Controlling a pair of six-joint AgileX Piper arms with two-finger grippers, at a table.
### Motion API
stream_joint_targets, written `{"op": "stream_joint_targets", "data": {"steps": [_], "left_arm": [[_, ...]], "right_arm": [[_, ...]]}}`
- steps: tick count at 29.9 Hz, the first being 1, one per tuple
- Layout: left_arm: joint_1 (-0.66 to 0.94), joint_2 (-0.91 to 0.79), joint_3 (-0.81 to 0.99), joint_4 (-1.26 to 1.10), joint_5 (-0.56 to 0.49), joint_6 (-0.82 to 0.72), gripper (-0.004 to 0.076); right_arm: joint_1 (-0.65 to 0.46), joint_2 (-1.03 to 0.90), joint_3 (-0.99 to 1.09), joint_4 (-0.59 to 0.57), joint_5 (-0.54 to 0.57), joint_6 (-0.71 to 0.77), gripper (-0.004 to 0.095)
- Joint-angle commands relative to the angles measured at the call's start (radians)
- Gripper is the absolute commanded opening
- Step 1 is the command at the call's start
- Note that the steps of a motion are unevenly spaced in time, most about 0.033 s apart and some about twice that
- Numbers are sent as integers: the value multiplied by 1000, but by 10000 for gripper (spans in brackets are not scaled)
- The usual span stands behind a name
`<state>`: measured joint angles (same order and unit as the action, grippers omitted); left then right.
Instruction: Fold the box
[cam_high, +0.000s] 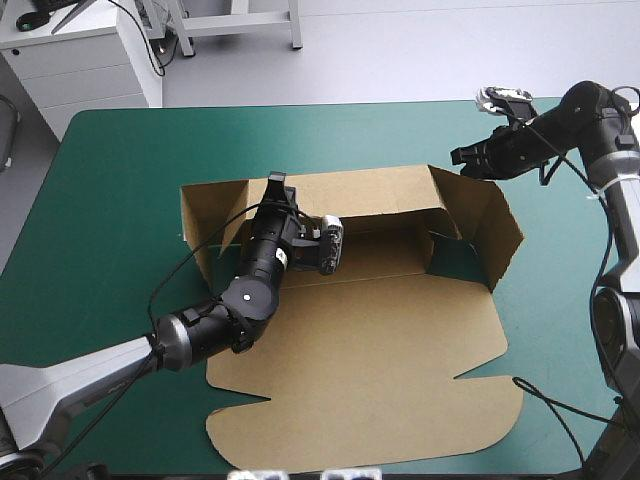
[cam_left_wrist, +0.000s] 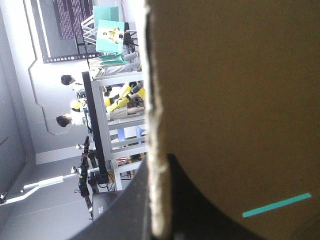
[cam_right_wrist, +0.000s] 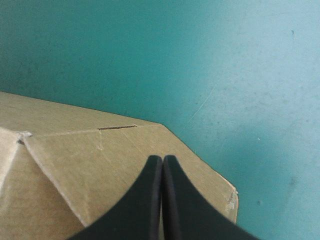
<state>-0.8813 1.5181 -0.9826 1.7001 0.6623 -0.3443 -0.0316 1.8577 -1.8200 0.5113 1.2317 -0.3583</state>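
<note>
The brown box (cam_high: 370, 350) lies mid-table with its back wall raised, both end flaps standing at an angle and the lid flat toward the near edge. My left gripper (cam_high: 275, 183) is at the back wall's left part. In the left wrist view the wall's cut edge (cam_left_wrist: 152, 125) runs between its black fingers (cam_left_wrist: 125, 210), so this gripper (cam_left_wrist: 157, 160) is shut on the box. My right gripper (cam_high: 457, 157) hovers just beyond the box's far right corner. It is shut (cam_right_wrist: 163, 157) and holds nothing, with a brown flap (cam_right_wrist: 90, 150) under it.
Teal-green cover (cam_high: 120, 170) shows bare around the box on the left, far and right sides. The right end flap (cam_high: 490, 235) stands tall near my right arm. A thin black cable (cam_high: 550, 400) lies on the cover at the near right.
</note>
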Motion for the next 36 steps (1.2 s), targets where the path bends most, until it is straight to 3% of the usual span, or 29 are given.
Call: {"op": "stream_joint_targets", "data": {"steps": [1,7,14,24,36], "left_arm": [[-7,-35,-24,74,32,-10,-8],[-7,-35,-24,74,32,-10,-8],[-7,-35,-24,78,32,-10,-8],[-7,-35,-24,80,35,-10,-8],[-7,-38,-24,89,12,-10,1]], "right_arm": [[-5,-78,-30,17,16,10,-18],[-5,-128,-23,-54,16,50,-19],[-5,-182,111,-58,16,12,-19],[-5,-206,176,35,16,-16,-19],[-5,-247,176,19,16,-5,-18]]}}
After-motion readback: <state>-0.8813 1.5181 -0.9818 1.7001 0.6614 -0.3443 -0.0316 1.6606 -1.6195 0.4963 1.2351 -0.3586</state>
